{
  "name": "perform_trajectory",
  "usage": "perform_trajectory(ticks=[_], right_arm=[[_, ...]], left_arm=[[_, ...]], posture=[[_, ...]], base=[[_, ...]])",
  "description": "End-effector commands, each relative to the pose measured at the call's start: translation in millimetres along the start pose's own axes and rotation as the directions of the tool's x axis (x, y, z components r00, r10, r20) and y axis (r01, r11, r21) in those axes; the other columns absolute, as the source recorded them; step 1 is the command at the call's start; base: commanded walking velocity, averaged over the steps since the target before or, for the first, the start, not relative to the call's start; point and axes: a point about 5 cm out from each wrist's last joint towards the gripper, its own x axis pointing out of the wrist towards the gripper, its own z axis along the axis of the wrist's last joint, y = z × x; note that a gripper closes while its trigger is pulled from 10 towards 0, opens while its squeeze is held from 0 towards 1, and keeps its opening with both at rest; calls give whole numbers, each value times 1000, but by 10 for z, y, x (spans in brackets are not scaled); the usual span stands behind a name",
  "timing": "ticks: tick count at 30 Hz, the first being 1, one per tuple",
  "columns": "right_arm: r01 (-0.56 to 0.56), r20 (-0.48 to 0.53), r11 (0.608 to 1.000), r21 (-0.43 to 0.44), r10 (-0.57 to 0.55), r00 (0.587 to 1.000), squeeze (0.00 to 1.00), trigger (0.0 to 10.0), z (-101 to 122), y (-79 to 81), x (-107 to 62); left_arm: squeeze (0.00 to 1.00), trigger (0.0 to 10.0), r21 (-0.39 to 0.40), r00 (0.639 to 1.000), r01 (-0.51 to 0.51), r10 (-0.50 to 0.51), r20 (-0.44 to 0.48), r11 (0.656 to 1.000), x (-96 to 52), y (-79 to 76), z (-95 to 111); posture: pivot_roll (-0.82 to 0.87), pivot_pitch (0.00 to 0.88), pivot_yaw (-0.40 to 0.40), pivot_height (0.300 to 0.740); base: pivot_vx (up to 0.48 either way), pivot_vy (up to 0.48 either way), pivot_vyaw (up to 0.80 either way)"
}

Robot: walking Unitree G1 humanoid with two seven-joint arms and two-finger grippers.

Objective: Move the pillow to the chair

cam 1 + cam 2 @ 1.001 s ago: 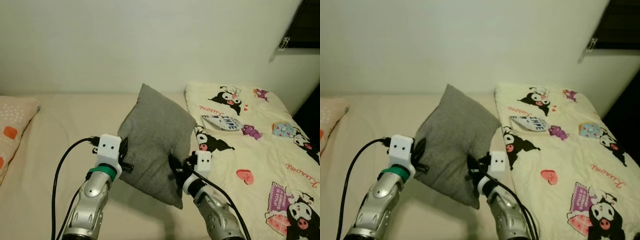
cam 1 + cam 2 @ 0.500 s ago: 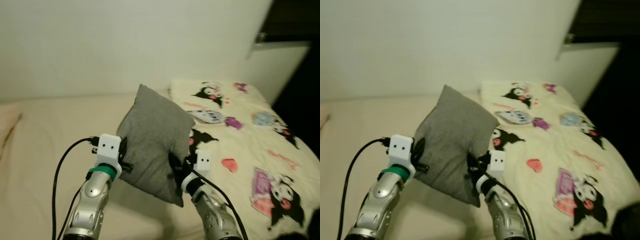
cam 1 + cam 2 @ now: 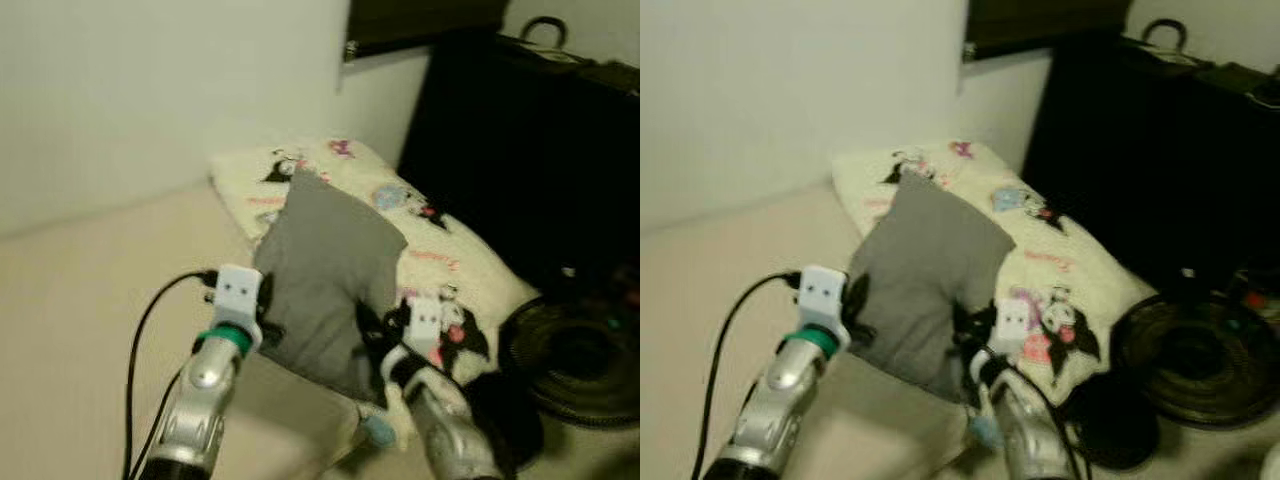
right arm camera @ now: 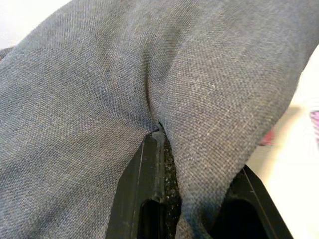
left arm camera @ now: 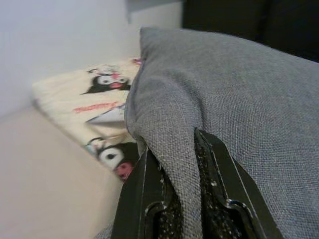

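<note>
the pillow (image 3: 330, 270) is a soft grey square of coarse woven cloth, held up on one corner above the bed (image 3: 90, 290). the left pincer (image 5: 182, 199) is clamped on a fold of its edge, and the right pincer (image 4: 192, 199) is clamped on another fold. behind the pillow lies a cream blanket (image 3: 440, 250) printed with cartoon figures. beside the bed, a dark round thing (image 3: 570, 360) on the floor is too blurred to make out.

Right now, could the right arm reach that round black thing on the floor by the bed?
Probably not. The right gripper is shut on the grey pillow, which the left gripper also holds. The round black object lies on the floor past the bed's corner, apart from both arms.
</note>
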Motion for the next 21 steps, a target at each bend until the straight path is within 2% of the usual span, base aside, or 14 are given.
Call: perform_trajectory(ticks=[1, 7, 21], right_arm=[[-17, 40, 1000, 17, 16, 999, 0, 10000, 71, 39, 14], [-34, 40, 996, 82, 31, 999, 0, 10000, 95, 86, 42], [16, 63, 999, 46, -19, 998, 0, 10000, 91, 46, 54]], left_arm=[[0, 10000, -2, 1000, -2, 2, 17, 1000, -17, 8, 12], [0, 10000, 5, 1000, -10, 10, 17, 1000, -23, 7, -2], [0, 10000, 21, 999, -17, 16, 41, 1000, 2, 59, 85]], posture=[[-51, 19, 40, 740], [-46, 24, 31, 740], [-9, 11, 45, 740]], base=[[0, 0, -800], [0, 0, -800], [0, 0, -800]])
